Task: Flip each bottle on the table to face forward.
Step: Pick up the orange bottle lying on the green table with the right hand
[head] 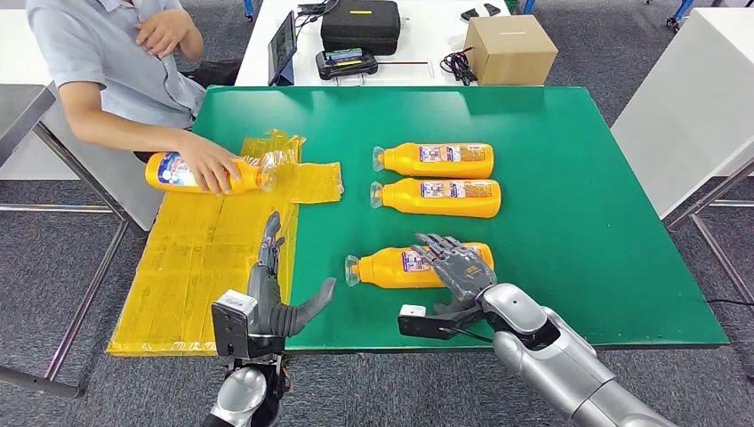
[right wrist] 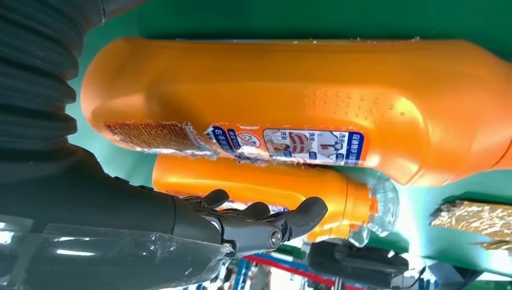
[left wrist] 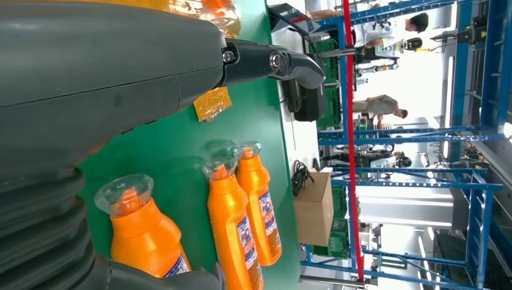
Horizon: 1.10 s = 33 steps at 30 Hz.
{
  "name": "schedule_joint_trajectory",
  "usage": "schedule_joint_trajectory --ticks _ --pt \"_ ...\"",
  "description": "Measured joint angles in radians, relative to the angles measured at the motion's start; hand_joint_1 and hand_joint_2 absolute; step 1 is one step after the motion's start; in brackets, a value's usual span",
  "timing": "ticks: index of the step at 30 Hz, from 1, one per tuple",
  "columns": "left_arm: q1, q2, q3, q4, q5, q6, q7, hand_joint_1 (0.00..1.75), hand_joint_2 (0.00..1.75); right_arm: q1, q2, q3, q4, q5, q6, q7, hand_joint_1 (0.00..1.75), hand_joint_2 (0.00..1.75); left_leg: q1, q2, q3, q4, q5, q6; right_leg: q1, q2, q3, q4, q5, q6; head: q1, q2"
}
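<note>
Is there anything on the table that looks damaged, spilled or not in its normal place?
Nothing is spilled. One orange bottle lies apart from the other three, on the yellow crinkled sheets at the table's left edge, under a person's hand. The label of the nearest bottle looks torn and peeling in the right wrist view.

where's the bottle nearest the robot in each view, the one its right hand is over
Head view: nearest bottle lies on its side near the green table's front edge, cap toward the robot's left, right hand over its base end.
Left wrist view: nearest bottle, beside the other two.
Right wrist view: nearest bottle, large and close, label showing.
Shared landmark: the green table.
</note>
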Motion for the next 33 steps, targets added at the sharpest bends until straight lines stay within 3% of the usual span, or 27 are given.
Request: schedule_joint_trajectory --ticks 16,33 --pt "0.008 0.0 0.0 0.001 -0.006 0.005 0.009 0.0 1.75 0.013 0.034 -0.038 0.052 0.174 -0.078 0.106 0.0 1.75 0.0 0.0 0.0 0.0 0.0 0.0 0.0 0.0 0.0 0.0 0.0 0.0 0.0 0.0" --pt "0.01 0.0 -0.012 0.001 -0.012 -0.007 0.021 0.0 1.75 0.029 0.06 -0.129 0.146 0.137 -0.056 0.086 0.0 1.75 0.0 0.0 0.001 0.0 0.0 0.0 0.0 0.0 0.0 0.0 0.0 0.0 0.0 0.0"
